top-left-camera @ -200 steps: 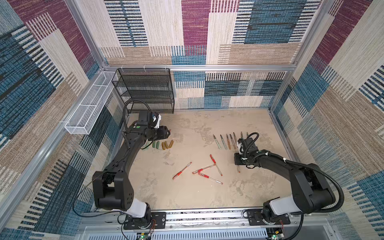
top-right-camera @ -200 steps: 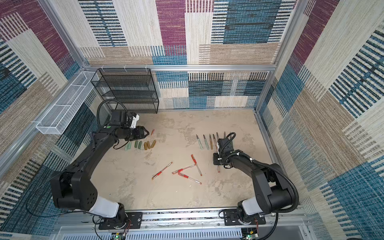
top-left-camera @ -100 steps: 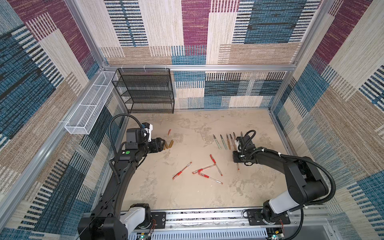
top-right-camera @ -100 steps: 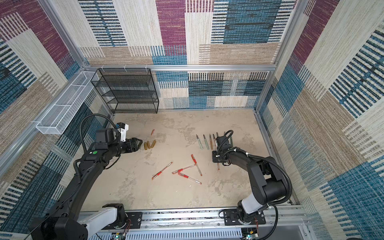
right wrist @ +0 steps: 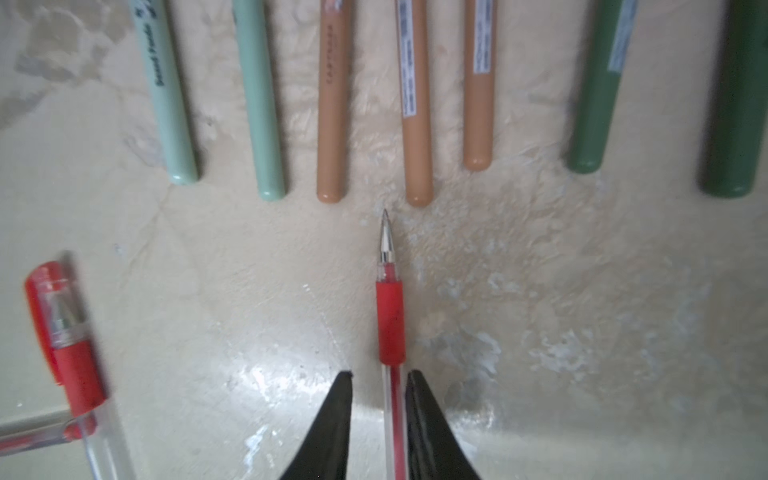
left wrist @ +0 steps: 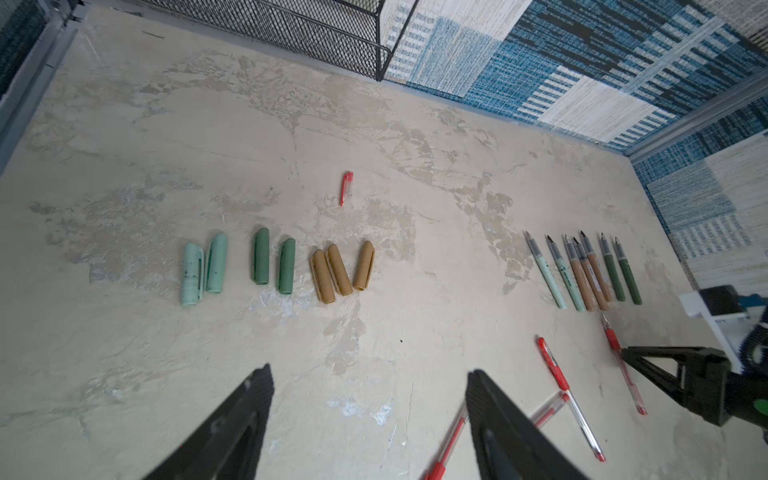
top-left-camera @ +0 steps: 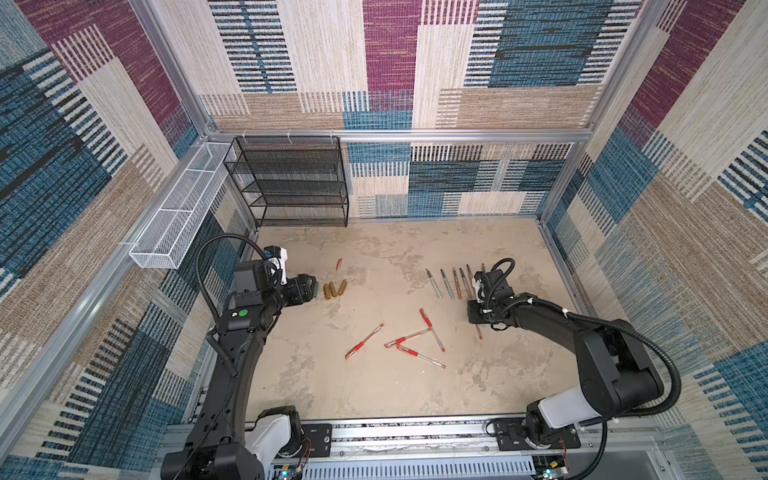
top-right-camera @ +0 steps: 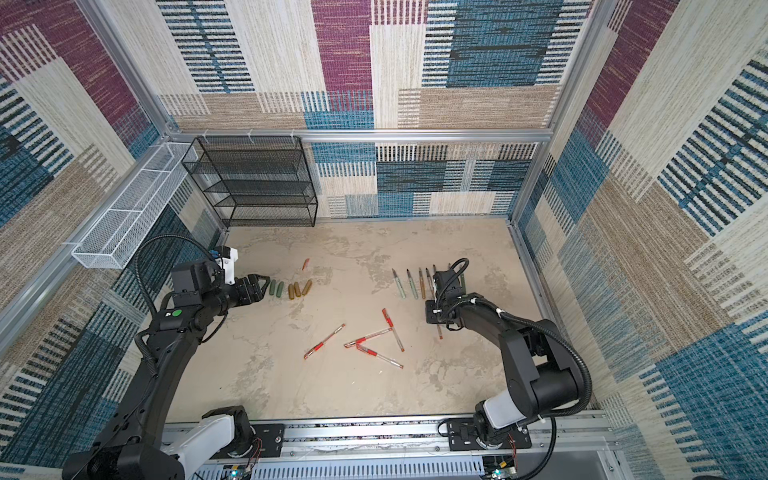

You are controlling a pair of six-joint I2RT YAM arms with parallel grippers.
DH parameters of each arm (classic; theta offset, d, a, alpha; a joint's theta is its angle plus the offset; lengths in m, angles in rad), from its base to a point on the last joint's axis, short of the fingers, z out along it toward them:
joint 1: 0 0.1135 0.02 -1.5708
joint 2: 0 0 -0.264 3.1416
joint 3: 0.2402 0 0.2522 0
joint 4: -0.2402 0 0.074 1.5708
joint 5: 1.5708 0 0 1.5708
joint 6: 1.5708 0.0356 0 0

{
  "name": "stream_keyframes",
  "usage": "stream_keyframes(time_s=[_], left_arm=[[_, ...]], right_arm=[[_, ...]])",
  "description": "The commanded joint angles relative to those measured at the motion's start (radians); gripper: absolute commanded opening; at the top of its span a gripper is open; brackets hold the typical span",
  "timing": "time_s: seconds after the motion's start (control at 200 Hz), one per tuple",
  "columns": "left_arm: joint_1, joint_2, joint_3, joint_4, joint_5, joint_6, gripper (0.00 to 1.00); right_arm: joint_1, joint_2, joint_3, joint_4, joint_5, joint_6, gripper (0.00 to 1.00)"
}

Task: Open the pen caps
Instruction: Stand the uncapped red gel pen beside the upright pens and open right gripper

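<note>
On the left half of the tabletop (top-left-camera: 374, 399): seven loose pen caps (left wrist: 286, 266) in one row, lying roughly parallel.
- two pale mint caps (left wrist: 217, 262), side by side, very close
- two dark green caps (left wrist: 261, 256), a small gap between them
- three golden brown caps (left wrist: 340, 269), bunched; two of them touch
- one slim red cap (left wrist: 346, 188), alone beyond the row toward the back wall; also seen in both top views

Left jaws: spread wide, nothing between them. The left wrist view shows bare tabletop in the gap, short of the cap row. In a top view the left arm (top-right-camera: 195, 307) ends just beside the dark green end of the row.

Right half: seven uncapped pen barrels (left wrist: 582, 270) in a row, nibs toward the back wall. Order is two mint, three tan, two dark green.

Right jaws: parted only narrowly, one on each side of the clear shaft of an uncapped red pen (right wrist: 390, 316). That pen lies flat, its metal tip just short of the butt ends of the tan barrels. A slit of tabletop shows on one side of the shaft; I cannot tell whether the other side touches. Not clamped.

Centre: four capped red pens (top-left-camera: 364, 341), scattered. Three overlap in a loose triangle; the fourth lies apart on the left.
</note>
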Motion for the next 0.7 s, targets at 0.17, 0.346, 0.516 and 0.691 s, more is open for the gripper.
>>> stream_keyframes(time_s=[0.17, 0.346, 0.516, 0.691], left_arm=[[0.022, -0.008, -0.006, 0.03, 0.006, 0.002, 0.77], [0.025, -0.002, -0.013, 0.037, 0.018, -0.003, 0.78], [0.027, -0.003, -0.023, 0.048, 0.006, 0.006, 0.79], [0.032, -0.001, -0.024, 0.051, -0.001, 0.004, 0.81]], right_arm=[[0.058, -0.157, -0.043, -0.013, -0.096, 0.072, 0.33], [0.155, -0.17, -0.069, -0.004, -0.114, 0.102, 0.38], [0.254, -0.136, -0.083, 0.046, -0.118, 0.112, 0.4], [0.338, -0.049, -0.046, 0.036, -0.092, 0.101, 0.4]])
